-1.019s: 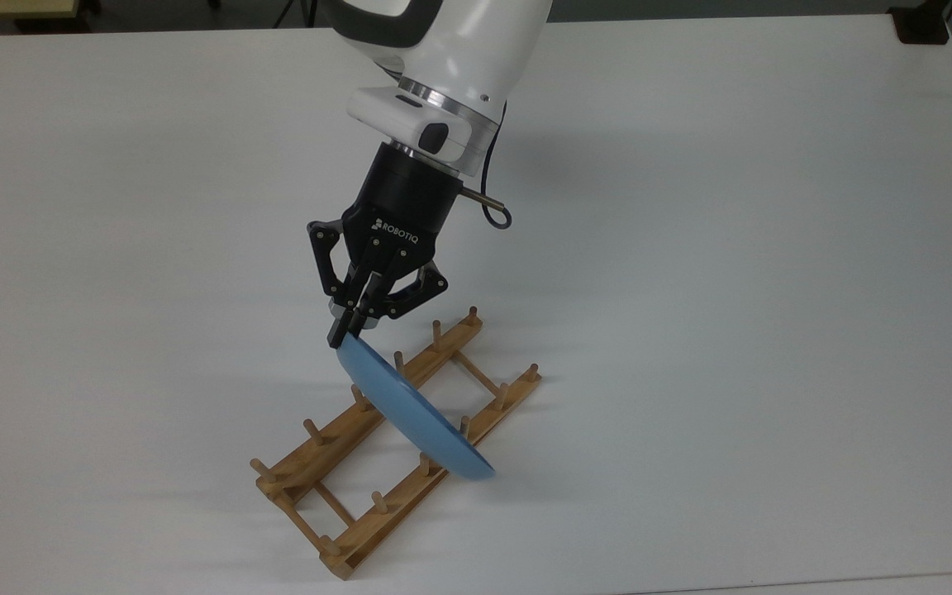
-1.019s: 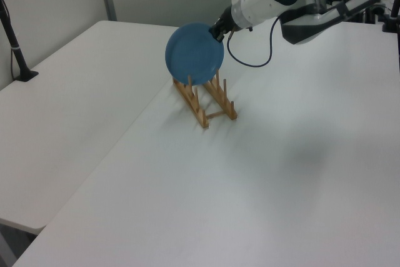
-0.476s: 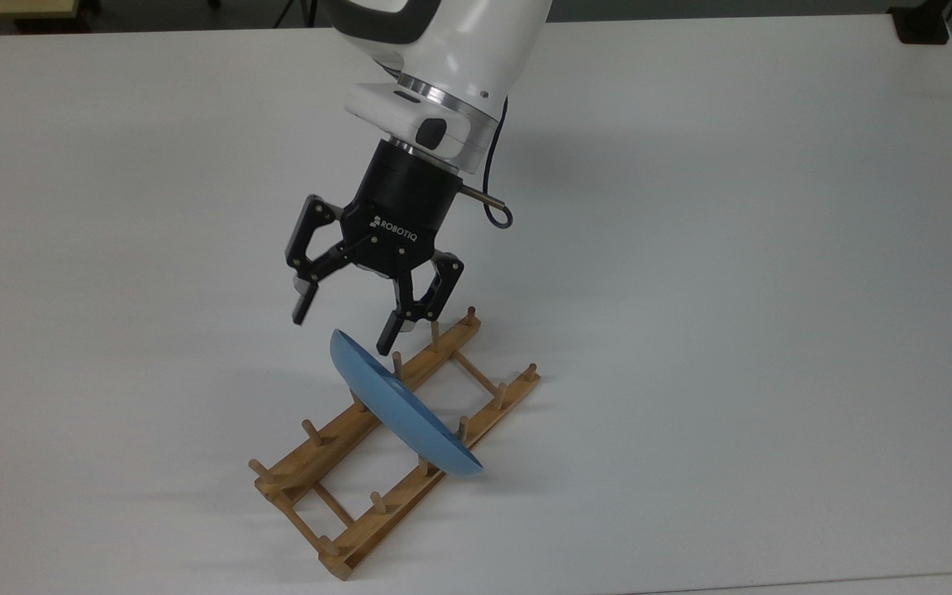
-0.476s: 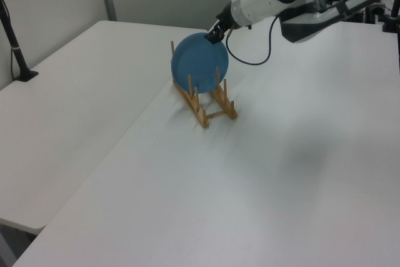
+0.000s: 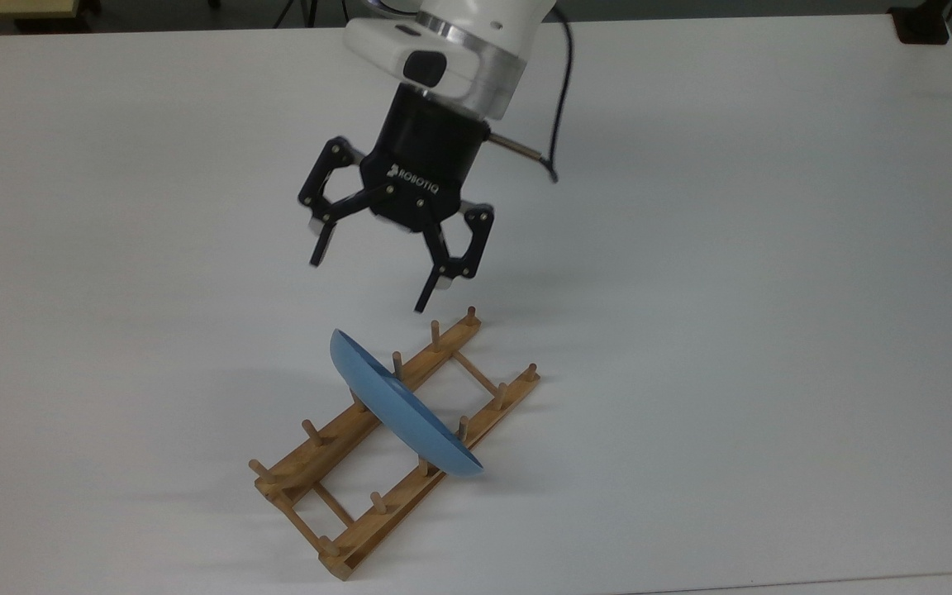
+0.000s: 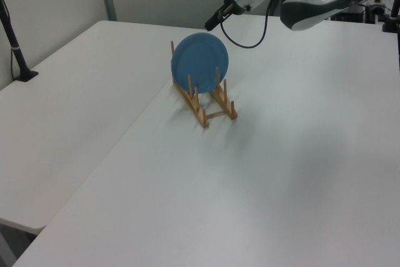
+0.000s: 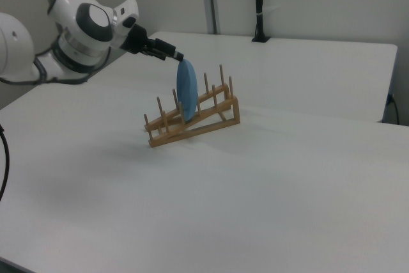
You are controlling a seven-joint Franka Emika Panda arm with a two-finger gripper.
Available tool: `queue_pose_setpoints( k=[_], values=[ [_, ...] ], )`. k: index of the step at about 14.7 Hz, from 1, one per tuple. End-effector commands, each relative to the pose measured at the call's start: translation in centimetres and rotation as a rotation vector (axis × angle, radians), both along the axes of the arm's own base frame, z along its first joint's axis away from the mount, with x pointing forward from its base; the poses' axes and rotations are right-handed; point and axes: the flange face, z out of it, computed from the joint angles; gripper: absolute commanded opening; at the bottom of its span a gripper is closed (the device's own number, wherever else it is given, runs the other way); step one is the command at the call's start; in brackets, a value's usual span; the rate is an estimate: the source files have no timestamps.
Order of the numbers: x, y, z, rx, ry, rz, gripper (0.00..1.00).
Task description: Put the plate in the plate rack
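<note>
The light-blue plate (image 5: 402, 409) stands on edge in the wooden plate rack (image 5: 344, 504), held between pegs near the rack's middle; it also shows as a full disc (image 6: 200, 59) in the left view and edge-on (image 7: 186, 91) in the right view. The rack (image 6: 206, 104) (image 7: 192, 123) lies on the white table. My gripper (image 5: 370, 274) hangs open above and behind the plate, nothing between its fingers. In the left view the gripper (image 6: 215, 22) sits just above the plate's upper right edge.
The white table (image 5: 732, 289) spreads wide around the rack. A black post (image 6: 19, 54) stands at the left view's left edge; another black post (image 7: 258, 4) rises at the table's far side in the right view. A dark object (image 5: 922, 25) sits at the top view's top right corner.
The gripper opened and let go of the plate, which settled into the rack. Since then the gripper has risen and drawn back from the plate, still open.
</note>
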Motion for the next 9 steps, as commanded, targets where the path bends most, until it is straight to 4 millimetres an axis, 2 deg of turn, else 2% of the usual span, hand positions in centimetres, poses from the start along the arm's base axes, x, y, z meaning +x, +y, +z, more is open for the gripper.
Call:
queue_pose_setpoints(
  k=[1,3,6,9],
  values=[
    [-2.6,1.1,2.1,0.082,0.186,0.010,1.00],
    [-3.7,0.7,2.2,0.146,0.338,0.061,1.00],
    [-6.2,-0.5,3.7,0.246,0.496,0.109,1.00],
    [-9.0,-3.2,5.0,0.320,0.665,0.164,1.00]
  ],
)
